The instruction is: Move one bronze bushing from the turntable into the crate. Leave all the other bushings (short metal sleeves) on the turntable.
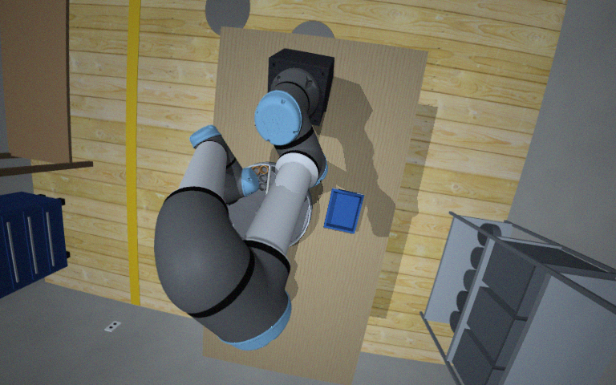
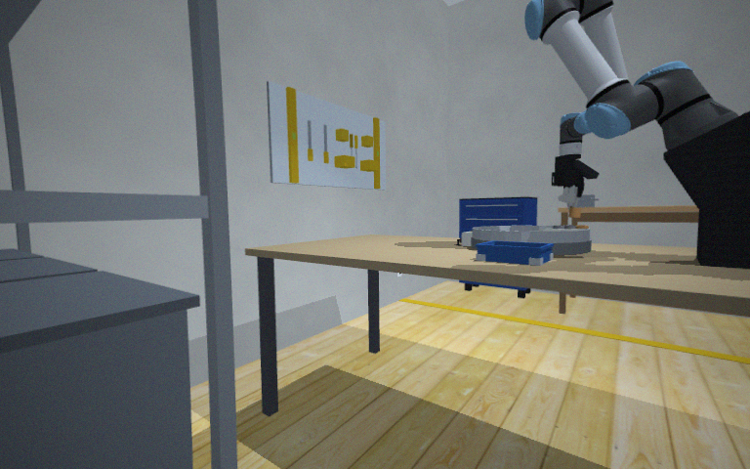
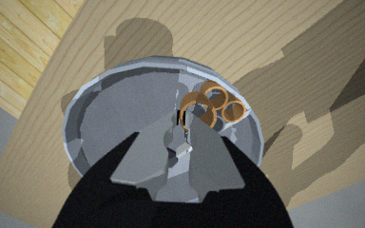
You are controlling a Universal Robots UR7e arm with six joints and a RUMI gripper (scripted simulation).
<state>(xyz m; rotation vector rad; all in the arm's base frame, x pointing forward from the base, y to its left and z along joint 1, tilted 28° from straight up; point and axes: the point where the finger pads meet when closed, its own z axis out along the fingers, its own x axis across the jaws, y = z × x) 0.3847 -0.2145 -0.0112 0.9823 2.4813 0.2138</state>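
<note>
My gripper (image 2: 571, 206) (image 3: 181, 111) is shut on the wall of a bronze bushing (image 2: 575, 212) (image 3: 190, 98), which hangs from the fingertips just above the turntable (image 1: 247, 211) (image 2: 572, 246) (image 3: 119, 114). In the wrist view this ring looks larger than the others. Two more bronze bushings, an upper one (image 3: 207, 87) and a right one (image 3: 233, 102), stand in a turntable compartment beyond it, with grey sleeves beside them. The blue crate (image 1: 344, 211) (image 2: 514, 253) stands beside the turntable; no bushing shows inside it. The arm hides the gripper in the top view.
The turntable has raised walls and a divider (image 1: 270, 177) by the bushings. The robot base (image 1: 297, 63) stands on the same table (image 1: 326, 281) (image 2: 354, 248). A blue drawer cabinet (image 1: 29, 241) (image 2: 497, 207) and a grey rack (image 1: 513, 290) stand away from the table.
</note>
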